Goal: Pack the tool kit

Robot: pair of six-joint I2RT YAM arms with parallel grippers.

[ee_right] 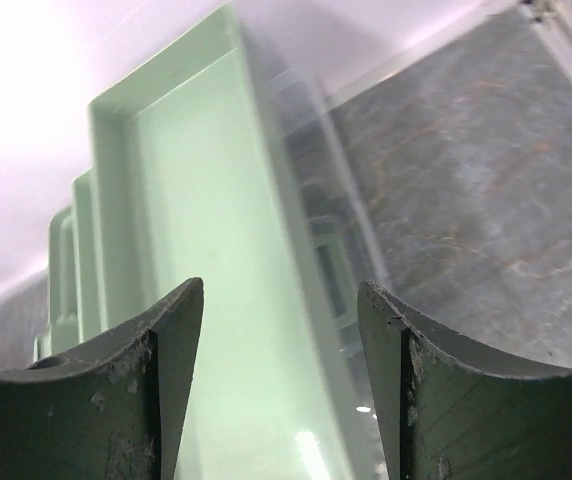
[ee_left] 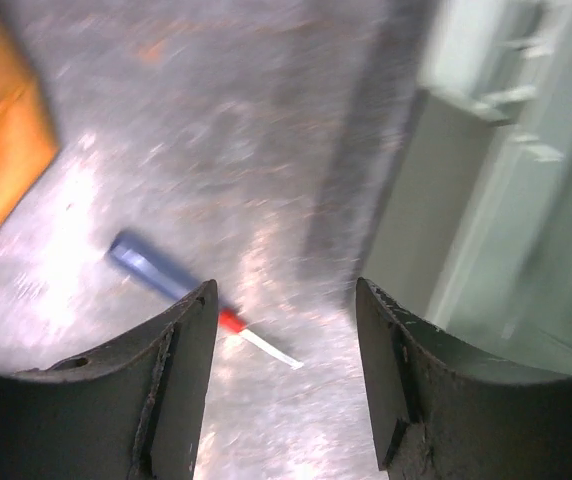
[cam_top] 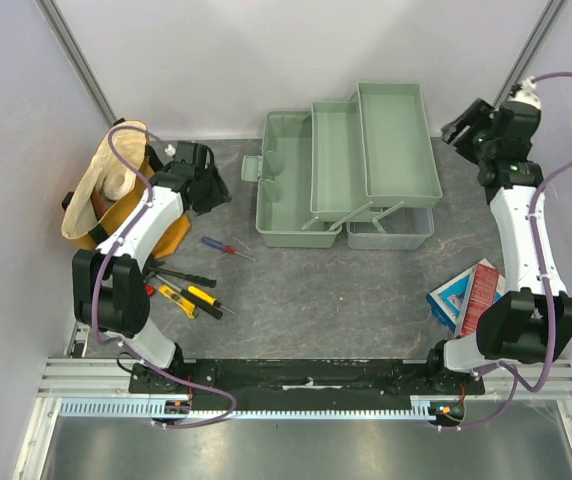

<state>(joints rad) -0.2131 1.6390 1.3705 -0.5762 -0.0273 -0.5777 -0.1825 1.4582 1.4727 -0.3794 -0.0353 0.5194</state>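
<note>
Several tools [cam_top: 188, 290] lie unpacked left of your open toolbox [cam_top: 351, 170]; both grippers, left [ee_left: 284, 330] and right [ee_right: 281, 330], spread empty; packing barely begun.

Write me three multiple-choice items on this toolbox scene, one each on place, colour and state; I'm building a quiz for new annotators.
1. Where does the blue-handled screwdriver lie?
A. Inside a tray
B. On the table left of the toolbox
C. On the packets

2. What colour is the cloth bag?
A. Mustard yellow
B. Purple
C. White

3. How is the left gripper?
A. Shut on a hammer
B. Shut, empty
C. Open, empty

Key: 1 B, the top view shows it on bare table between the bag and toolbox; 2 A, it is plainly yellow at the left wall; 3 C, the left wrist view shows its fingers apart with only table between.
</note>
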